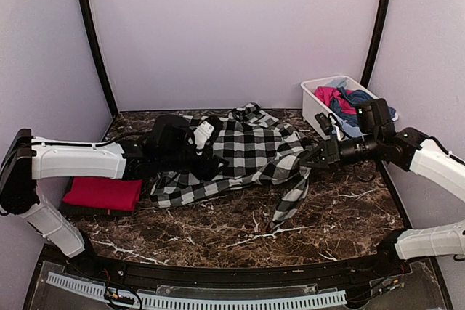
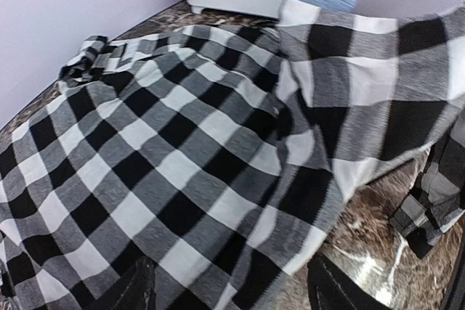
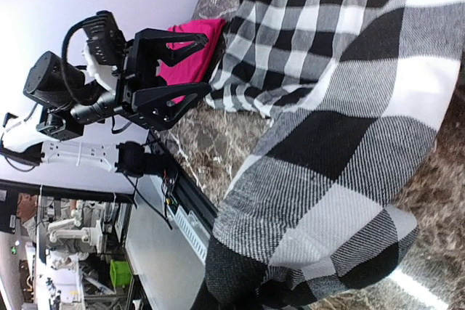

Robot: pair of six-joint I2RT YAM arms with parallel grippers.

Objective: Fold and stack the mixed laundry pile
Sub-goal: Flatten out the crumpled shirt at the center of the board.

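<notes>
A black-and-white checked shirt (image 1: pixel 251 152) lies spread across the middle of the marble table. My left gripper (image 1: pixel 212 157) hovers open over its left part; in the left wrist view the two dark fingers (image 2: pixel 131 290) straddle the checked cloth (image 2: pixel 182 143) without pinching it. My right gripper (image 1: pixel 311 159) is shut on the shirt's right edge, with a sleeve hanging down below it. In the right wrist view the bunched cloth (image 3: pixel 363 128) hides the jaws of my right gripper (image 3: pixel 290 301). A folded red tee (image 1: pixel 102 194) lies at the left.
A white plastic tub (image 1: pixel 314 107) stands at the back right, holding pink (image 1: pixel 327 96) and blue pieces (image 1: pixel 357 98). Pale lavender walls close off the back and sides. A black rail runs along the near table edge (image 1: pixel 218 274).
</notes>
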